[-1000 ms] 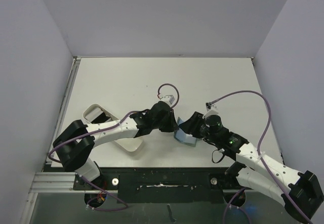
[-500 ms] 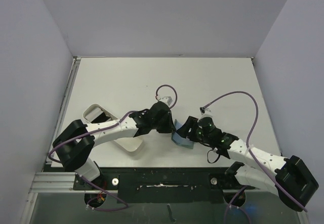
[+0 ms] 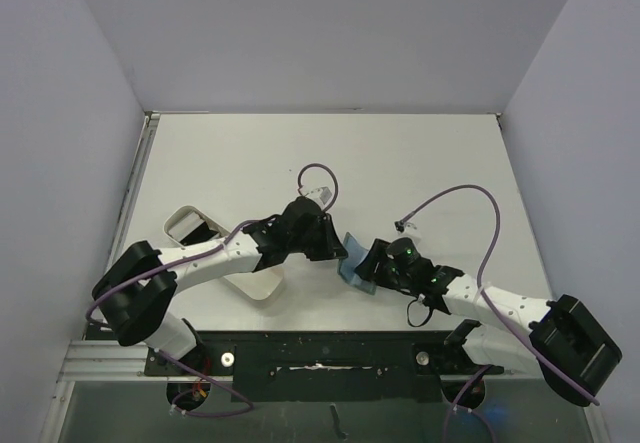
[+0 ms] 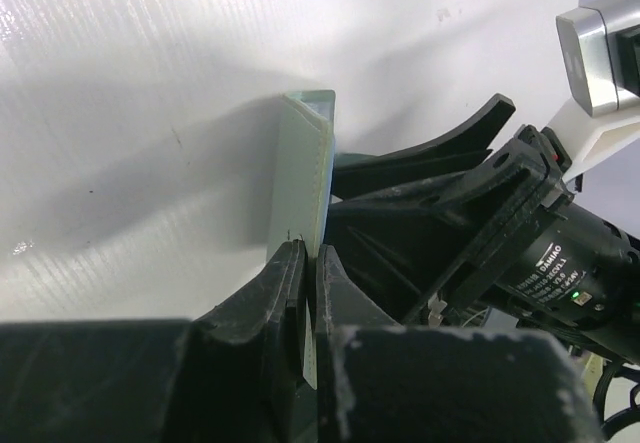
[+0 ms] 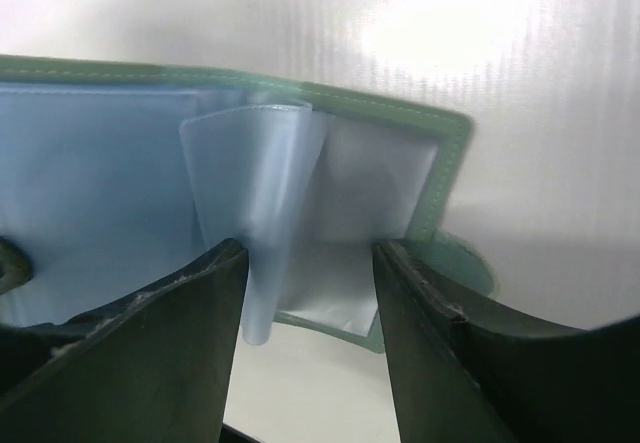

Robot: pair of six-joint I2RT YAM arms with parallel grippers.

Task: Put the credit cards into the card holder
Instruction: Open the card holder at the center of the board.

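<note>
Near the front middle of the bench (image 3: 420, 163), the card holder (image 3: 351, 261) lies opened between the two arms. The left gripper (image 4: 308, 288) is pressed together on the holder's sage-green cover, which its wrist camera sees edge-on. The right gripper (image 5: 310, 253) faces the light blue inside with its jaws spread. A translucent inner sleeve (image 5: 262, 178) hangs between them; I cannot tell whether it touches either finger. A white oblong tray (image 3: 183, 222) lies partly under the left arm.
</note>
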